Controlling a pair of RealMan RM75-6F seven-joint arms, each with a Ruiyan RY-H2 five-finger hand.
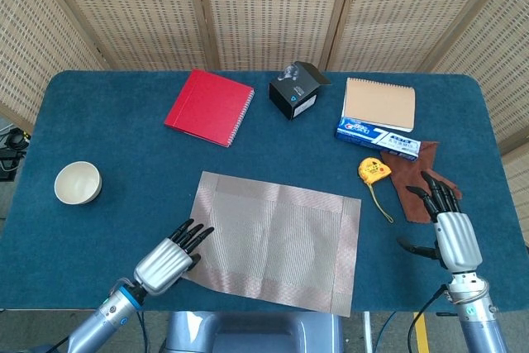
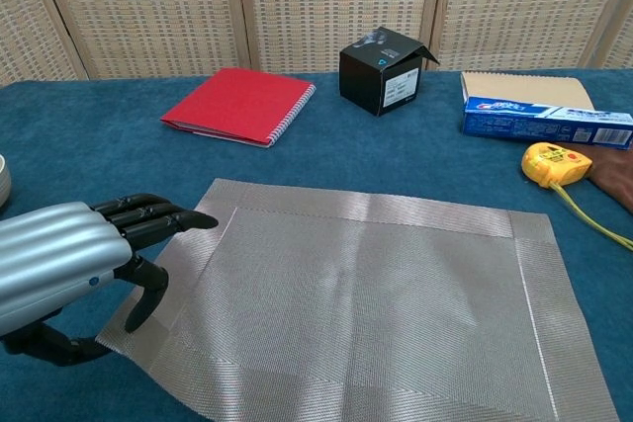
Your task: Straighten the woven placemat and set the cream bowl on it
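— Woven placemat [image 1: 275,240] lies mid-table, almost square, its near-left corner pinched by the left hand [image 1: 169,258].
— Ease it flat, then let go — cream bowl [image 1: 78,183] waits far left; right hand [image 1: 449,231] idles, fingers spread, empty.

Blue-covered table [image 1: 124,130], rounded at the far corners. On it: woven placemat [image 1: 277,239] near the front edge, about centred; cream bowl [image 1: 78,183] at far left, well apart from the mat; red notebook [image 1: 209,107] and black box [image 1: 295,93] toward the far side; tan notebook [image 1: 379,103] far right, toothpaste box [image 1: 378,139] just in front of it; yellow tape measure [image 1: 374,170] beside a brown leather piece [image 1: 409,181] on the right.
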